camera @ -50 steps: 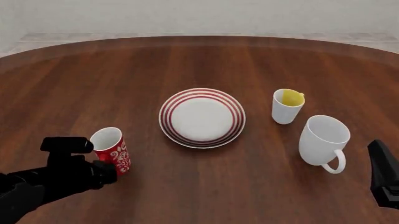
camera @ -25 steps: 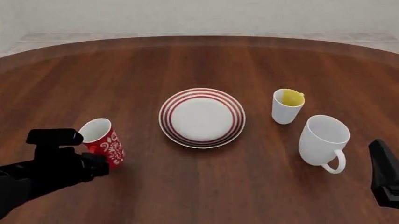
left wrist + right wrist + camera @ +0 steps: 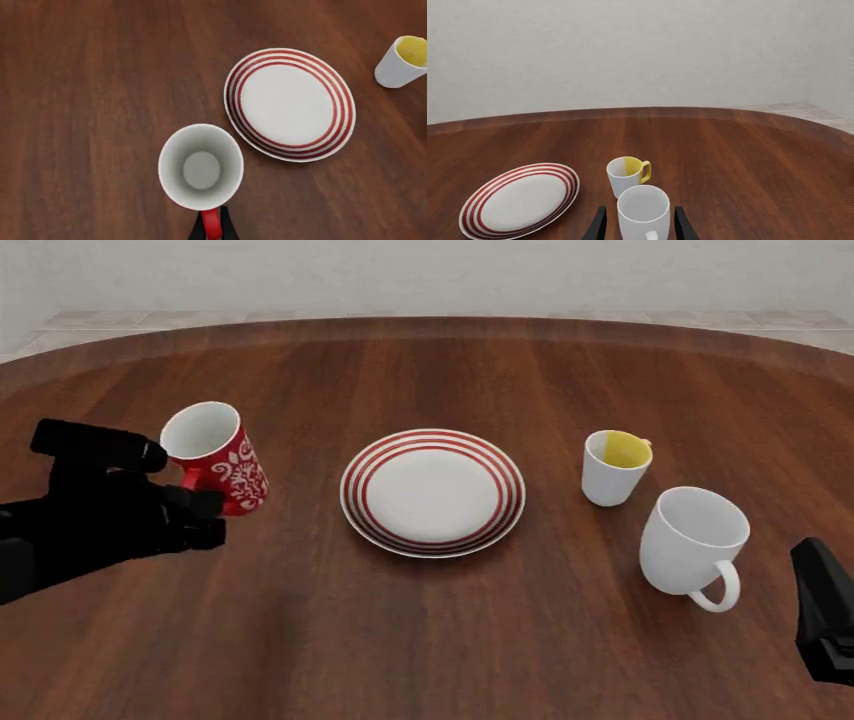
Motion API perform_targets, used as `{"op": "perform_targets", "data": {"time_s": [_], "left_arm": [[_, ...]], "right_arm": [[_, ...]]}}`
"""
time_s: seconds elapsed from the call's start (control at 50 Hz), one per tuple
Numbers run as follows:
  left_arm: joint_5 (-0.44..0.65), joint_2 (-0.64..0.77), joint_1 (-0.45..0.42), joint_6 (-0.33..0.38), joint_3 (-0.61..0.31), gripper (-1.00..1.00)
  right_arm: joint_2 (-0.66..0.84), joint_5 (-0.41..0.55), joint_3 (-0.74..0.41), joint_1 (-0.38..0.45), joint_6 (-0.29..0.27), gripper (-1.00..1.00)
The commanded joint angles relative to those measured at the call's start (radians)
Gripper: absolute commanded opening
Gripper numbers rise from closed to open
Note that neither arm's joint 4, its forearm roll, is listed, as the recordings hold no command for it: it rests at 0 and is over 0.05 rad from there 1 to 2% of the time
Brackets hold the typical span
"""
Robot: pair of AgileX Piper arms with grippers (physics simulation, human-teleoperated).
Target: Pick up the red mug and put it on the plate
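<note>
Red mug (image 3: 220, 457) handle (image 3: 209, 224) between half-hidden fingers (image 3: 225, 231)

Plate (image 3: 433, 492), two cups on table (image 3: 441, 640)

From my station both arms read as plain matte black with no markings, cables or screws that I can make out. The left gripper (image 3: 187, 510) sits on a chunky, blocky black housing with a short bar-shaped piece on top, while the right gripper (image 3: 639, 227) shows as two slim, flat black fingers (image 3: 599, 225), its body a tapered black wedge in the front view.
</note>
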Motion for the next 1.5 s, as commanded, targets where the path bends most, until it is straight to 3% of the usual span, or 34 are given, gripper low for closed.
{"op": "perform_targets", "data": {"time_s": [0.02,0.12,0.7,1.06,1.5], "left_arm": [[-0.017,0.026,-0.069,0.100,-0.110,-1.00],[-0.020,0.051,-0.116,0.144,-0.161,-1.00],[-0.090,0.392,-0.224,0.164,-0.430,-1.00],[-0.114,0.508,-0.272,0.165,-0.517,-1.00],[-0.157,0.620,-0.322,0.154,-0.557,-1.00]], "right_arm": [[0.000,0.000,0.000,0.000,0.001,1.00],[0.000,0.000,0.000,-0.002,-0.001,1.00],[0.000,0.006,0.000,0.002,-0.012,1.00],[0.000,0.003,0.000,0.002,-0.014,1.00],[0.001,0.010,0.000,0.006,-0.020,1.00]]}}
